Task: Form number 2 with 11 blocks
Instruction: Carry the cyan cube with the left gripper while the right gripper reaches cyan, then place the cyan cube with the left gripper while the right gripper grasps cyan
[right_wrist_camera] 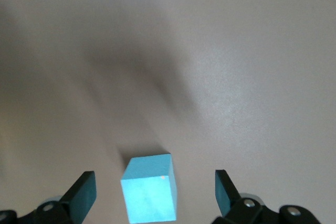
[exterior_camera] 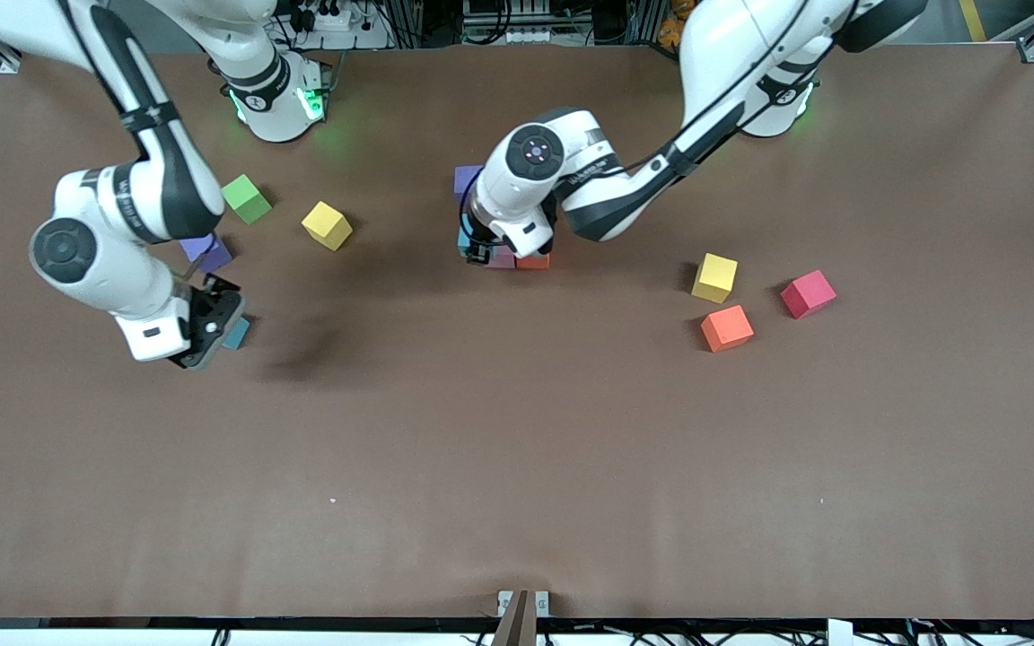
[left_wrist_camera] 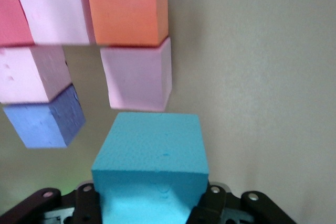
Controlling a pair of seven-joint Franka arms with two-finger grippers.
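Note:
My left gripper (exterior_camera: 479,251) is shut on a light blue block (left_wrist_camera: 152,166) at the edge of the cluster of blocks in mid-table. The left wrist view shows that cluster: an orange block (left_wrist_camera: 126,6), a pink block (left_wrist_camera: 137,77) right next to the held one, another pink block (left_wrist_camera: 31,72), a darker blue one (left_wrist_camera: 44,119) and a red one (left_wrist_camera: 13,9). My right gripper (exterior_camera: 212,325) is open, over a second light blue block (right_wrist_camera: 148,192) that sits on the table below its fingers (right_wrist_camera: 84,195). A purple block (exterior_camera: 207,253) lies beside it.
A green cube (exterior_camera: 246,198) and a yellow cube (exterior_camera: 327,224) lie toward the right arm's end. A yellow cube (exterior_camera: 714,276), an orange block (exterior_camera: 726,327) and a red block (exterior_camera: 808,293) lie toward the left arm's end. The brown table (exterior_camera: 517,467) stretches bare nearer the camera.

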